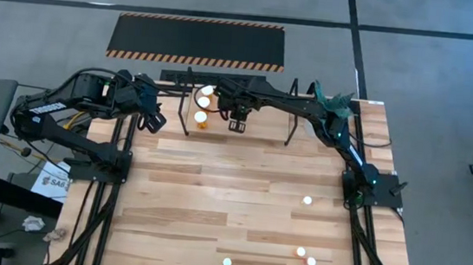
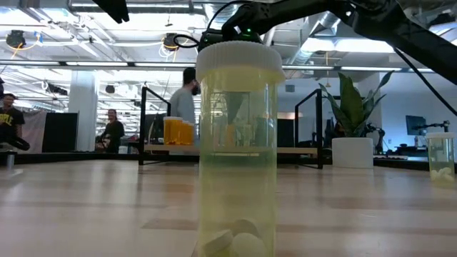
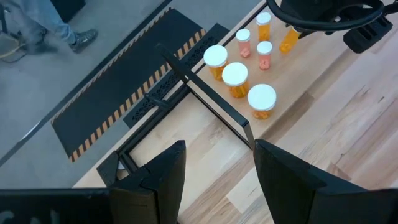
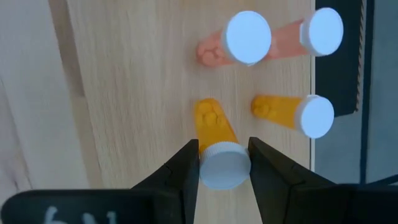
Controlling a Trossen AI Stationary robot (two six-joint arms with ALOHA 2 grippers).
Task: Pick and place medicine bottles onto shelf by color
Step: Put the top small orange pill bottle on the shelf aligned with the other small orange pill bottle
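Open workshop behind the table (image 1: 239, 194): ceiling lights, ducts, people standing at the back in the low view. Light wood planks on the table; a black mat (image 1: 197, 40) with yellow-striped edges on the grey floor past its far edge. A potted plant (image 2: 351, 135) stands beyond the shelf in the low view.

Writing: I see a paper beside the left arm's base with print starting "SA"; the rest I cannot read. No label legible on any bottle.

Counts. Shelf (image 1: 186, 99) at the far edge, between the two arms. In the left wrist view I count seven bottles there: three large orange (image 3: 235, 81) with white caps in a row, two small pink (image 3: 265, 55), two small orange. The right wrist view shows four of the small ones: two pink (image 4: 239, 42), two orange. On the open table in the high view I count four more caps: one mid-right (image 1: 307, 200), two near-right, one at the near edge. That near one fills the low view, a pale yellow bottle (image 2: 238, 150) with white tablets at its bottom.

Right gripper (image 4: 224, 163) is over the shelf, jaws narrow and clamped on the cap of a small orange bottle (image 4: 214, 146). Left gripper (image 3: 217, 174) hovers at the shelf's left end, jaws partly apart, holding nothing.
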